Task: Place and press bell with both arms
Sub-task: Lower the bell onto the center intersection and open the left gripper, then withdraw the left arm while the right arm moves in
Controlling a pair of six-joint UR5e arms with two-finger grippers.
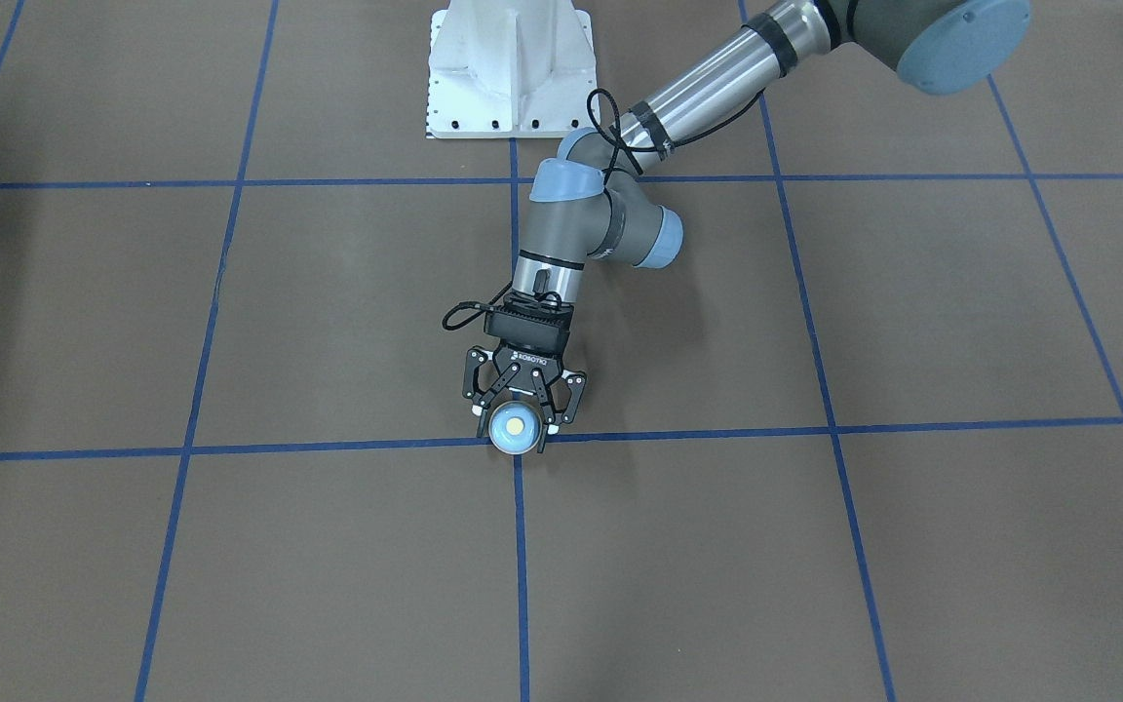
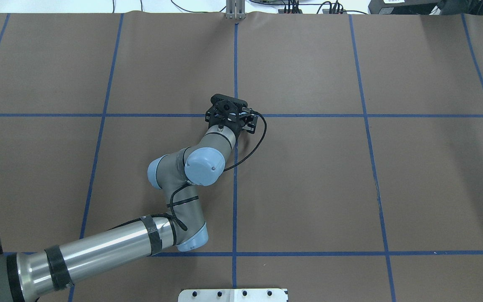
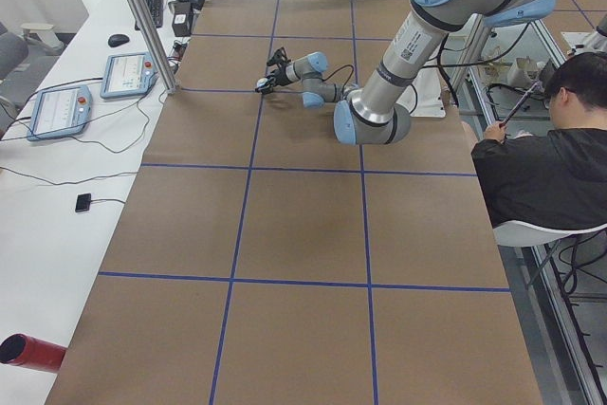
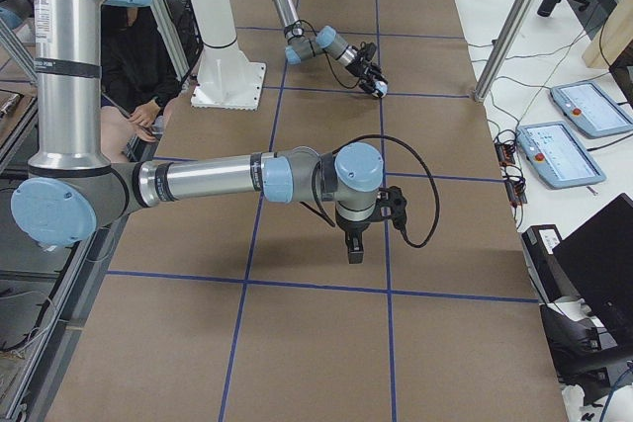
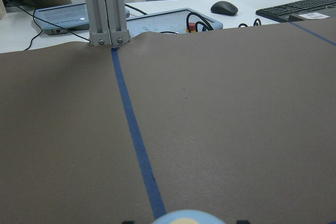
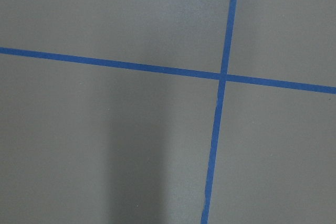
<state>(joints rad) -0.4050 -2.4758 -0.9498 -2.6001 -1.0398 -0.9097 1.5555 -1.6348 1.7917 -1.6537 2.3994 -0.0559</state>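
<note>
Left tool [image 1: 518,430] opening around the bell [image 1: 505,435], fingers flanking its dome.
Judged light, rigid and slippery; hold it low on the sides, top left free.

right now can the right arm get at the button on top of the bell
Probably yes. The left gripper is letting go of the bell, leaving the cream button uncovered from above. The right arm hangs over bare table farther along, and nothing stands between them.
</note>
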